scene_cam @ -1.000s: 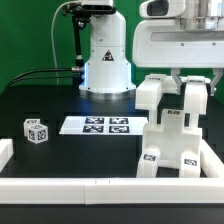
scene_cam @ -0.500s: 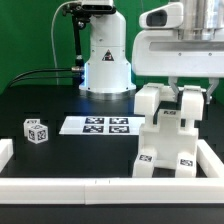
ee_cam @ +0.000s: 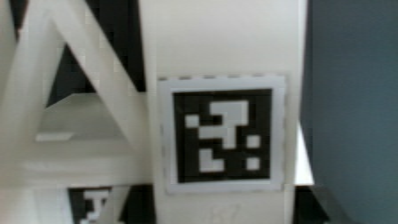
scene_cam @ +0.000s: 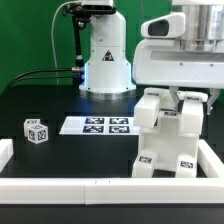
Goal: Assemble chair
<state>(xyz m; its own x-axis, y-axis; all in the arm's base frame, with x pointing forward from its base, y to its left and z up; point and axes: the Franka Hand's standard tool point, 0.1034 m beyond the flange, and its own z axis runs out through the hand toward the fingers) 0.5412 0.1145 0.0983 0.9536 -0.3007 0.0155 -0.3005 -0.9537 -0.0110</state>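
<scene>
The chair (scene_cam: 168, 138) stands at the exterior view's right as a chunky white structure of panels and bars with small tags on its lower front. My gripper (scene_cam: 189, 97) reaches down from above, its fingers on either side of the upper right bar (scene_cam: 192, 112), shut on it. A second white block (scene_cam: 150, 105) rises at the structure's upper left. In the wrist view a white upright bar carrying a square tag (ee_cam: 222, 130) fills the picture, with slanted white pieces (ee_cam: 63, 95) beside it. My fingertips do not show there.
Two small tagged white cubes lie at the exterior view's left. The marker board (scene_cam: 97, 125) lies flat mid-table. The arm's white base (scene_cam: 105, 60) stands behind. A low white rail (scene_cam: 100, 188) runs along the front, with a short piece (scene_cam: 5, 150) at the left.
My gripper has come down, and the top of the chair structure has sunk with it, sitting lower in the exterior view than a second ago. The cubes and marker board have not moved.
</scene>
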